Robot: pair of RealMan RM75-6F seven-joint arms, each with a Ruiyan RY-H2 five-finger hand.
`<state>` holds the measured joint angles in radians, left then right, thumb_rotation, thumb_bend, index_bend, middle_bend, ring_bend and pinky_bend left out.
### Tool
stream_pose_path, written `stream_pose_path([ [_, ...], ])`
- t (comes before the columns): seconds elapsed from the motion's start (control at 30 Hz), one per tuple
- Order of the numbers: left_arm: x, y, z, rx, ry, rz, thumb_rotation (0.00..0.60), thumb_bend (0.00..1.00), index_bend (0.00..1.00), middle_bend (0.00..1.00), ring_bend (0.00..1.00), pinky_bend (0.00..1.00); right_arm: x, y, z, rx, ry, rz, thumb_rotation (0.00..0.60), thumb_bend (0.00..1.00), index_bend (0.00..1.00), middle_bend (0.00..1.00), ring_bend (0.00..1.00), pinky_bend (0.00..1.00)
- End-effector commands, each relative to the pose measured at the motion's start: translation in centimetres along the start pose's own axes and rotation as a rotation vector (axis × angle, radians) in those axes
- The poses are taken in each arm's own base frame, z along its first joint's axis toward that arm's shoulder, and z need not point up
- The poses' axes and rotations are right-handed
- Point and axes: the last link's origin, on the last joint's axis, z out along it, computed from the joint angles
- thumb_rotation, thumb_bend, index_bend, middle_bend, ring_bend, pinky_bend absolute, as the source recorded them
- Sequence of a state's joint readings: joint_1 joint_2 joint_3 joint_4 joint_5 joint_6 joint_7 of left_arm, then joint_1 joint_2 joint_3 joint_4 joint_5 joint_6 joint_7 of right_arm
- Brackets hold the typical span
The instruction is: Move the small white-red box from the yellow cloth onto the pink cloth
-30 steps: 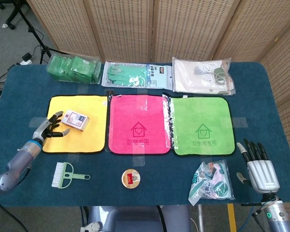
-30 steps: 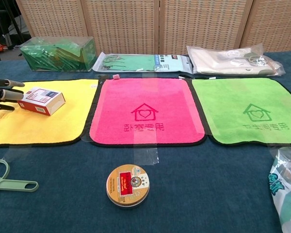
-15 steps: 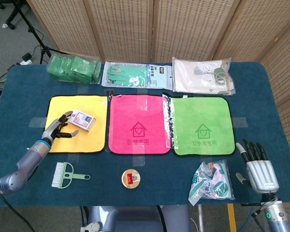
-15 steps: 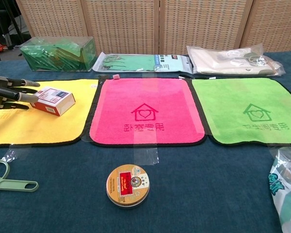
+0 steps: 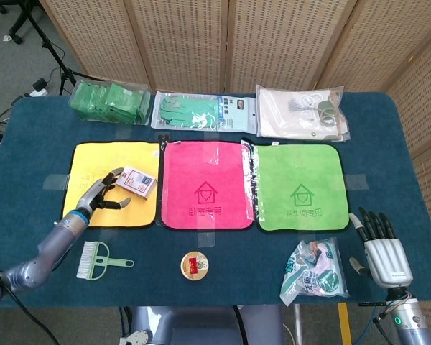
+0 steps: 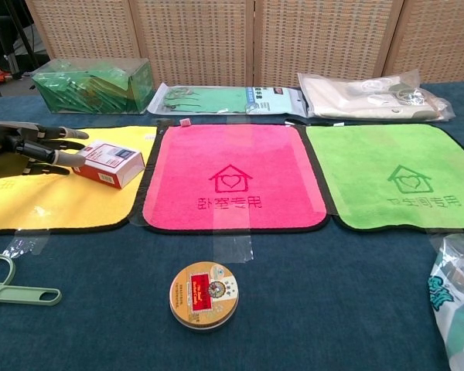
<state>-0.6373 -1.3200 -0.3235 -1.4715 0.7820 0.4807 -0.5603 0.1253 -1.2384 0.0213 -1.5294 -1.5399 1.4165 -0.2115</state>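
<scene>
The small white-red box (image 5: 137, 181) is on the right part of the yellow cloth (image 5: 86, 162), close to its edge beside the pink cloth (image 5: 205, 187). My left hand (image 5: 104, 192) is open against the box's left end, pushing it without gripping it. In the chest view the box (image 6: 110, 163) lies on the yellow cloth (image 6: 54, 201), with my left hand (image 6: 31, 147) reaching in from the left. The pink cloth (image 6: 232, 170) has nothing on it. My right hand (image 5: 384, 251) rests open at the table's front right corner.
A green cloth (image 5: 298, 187) lies right of the pink one. Along the front sit a green brush (image 5: 97, 260), a round tin (image 5: 195, 266) and a plastic bag (image 5: 316, 272). Green packets (image 5: 109, 102), a glove pack (image 5: 201, 113) and a clear bag (image 5: 300, 111) line the back.
My left hand has pushed the box rightward across the yellow cloth, from its middle to near its right edge. The right hand has stayed put.
</scene>
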Motion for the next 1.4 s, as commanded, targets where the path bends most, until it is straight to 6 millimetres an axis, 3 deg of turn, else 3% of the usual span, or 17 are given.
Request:
stream_pose_path([
  [0.03, -0.6, 0.3, -0.1, -0.007, -0.013, 0.009, 0.600, 0.35, 0.00, 0.00, 0.00, 0.00, 0.0, 0.0, 0.0, -0.001, 0.002, 0.001, 0.600, 0.25, 0.00, 0.00, 0.00, 0.00],
  [0.6, -4.2, 1.2, 0.3, -0.009, -0.087, 0.037, 0.600, 0.35, 0.00, 0.00, 0.00, 0.00, 0.2, 0.0, -0.1, 0.004, 0.007, 0.007, 0.600, 0.25, 0.00, 0.00, 0.00, 0.00],
  [1.4, -9.8, 4.2, 0.2, -0.076, -0.189, 0.086, 0.600, 0.35, 0.00, 0.00, 0.00, 0.00, -0.2, -0.6, -0.1, 0.031, -0.009, 0.001, 0.600, 0.25, 0.00, 0.00, 0.00, 0.00],
])
